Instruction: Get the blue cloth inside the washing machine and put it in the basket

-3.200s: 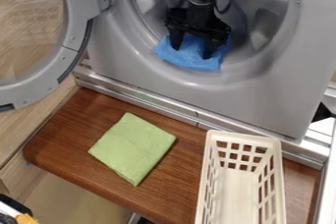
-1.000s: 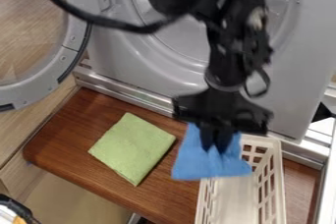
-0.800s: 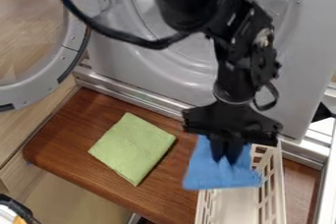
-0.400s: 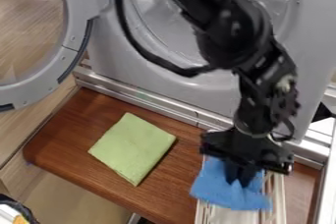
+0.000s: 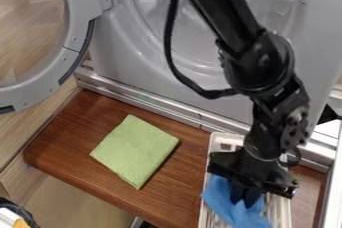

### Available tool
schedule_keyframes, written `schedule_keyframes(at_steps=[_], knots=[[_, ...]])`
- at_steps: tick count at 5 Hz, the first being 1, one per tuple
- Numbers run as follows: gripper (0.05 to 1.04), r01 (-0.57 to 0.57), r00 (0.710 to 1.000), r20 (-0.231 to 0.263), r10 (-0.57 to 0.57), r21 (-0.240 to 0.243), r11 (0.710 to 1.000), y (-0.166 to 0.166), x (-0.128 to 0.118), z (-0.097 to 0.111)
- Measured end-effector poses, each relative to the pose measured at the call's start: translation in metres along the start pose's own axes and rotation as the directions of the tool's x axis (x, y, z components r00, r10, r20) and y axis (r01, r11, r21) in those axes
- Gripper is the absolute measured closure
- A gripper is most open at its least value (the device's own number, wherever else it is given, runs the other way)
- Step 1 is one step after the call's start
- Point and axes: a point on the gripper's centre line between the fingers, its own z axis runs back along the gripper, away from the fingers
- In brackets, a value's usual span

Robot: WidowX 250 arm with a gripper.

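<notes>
Since the last frame: gripper (image 5: 245,202) and blue cloth (image 5: 221,197) have shifted toward 6 o'clock, further over the basket (image 5: 227,137). Jaws are clamped on the bunched cloth. Basket sits on the counter (image 5: 174,192) at 5 o'clock; green cloth (image 5: 135,151) lies flat at 7, well apart. Washing machine (image 5: 160,84) is at 12, door (image 5: 79,37) open at 10.

Cloth's 9 o'clock edge overlaps that side of the basket. Can't tell if it's above the rim or already below it.

Risks:
- Release with that edge over the wall: cloth could drape on the rim or slide out. Probably wants a nudge toward 3 o'clock first.
- Going too deep: jaws could hit the wall or floor, tip or push the basket.
- Cloth clinging on release: could get dragged back out on the lift.

Near the end, I'd say: lower, let go, retract straight up.
</notes>
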Motion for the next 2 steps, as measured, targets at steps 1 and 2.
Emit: schedule_keyframes(at_steps=[1,2], knots=[[1.002,0.017,1.0,-0.013,-0.017,0.003,1.0,-0.0037,0.0011,-0.0145],[0.968,0.023,1.0,-0.011,-0.023,0.001,1.0,-0.0077,0.003,-0.0174]])
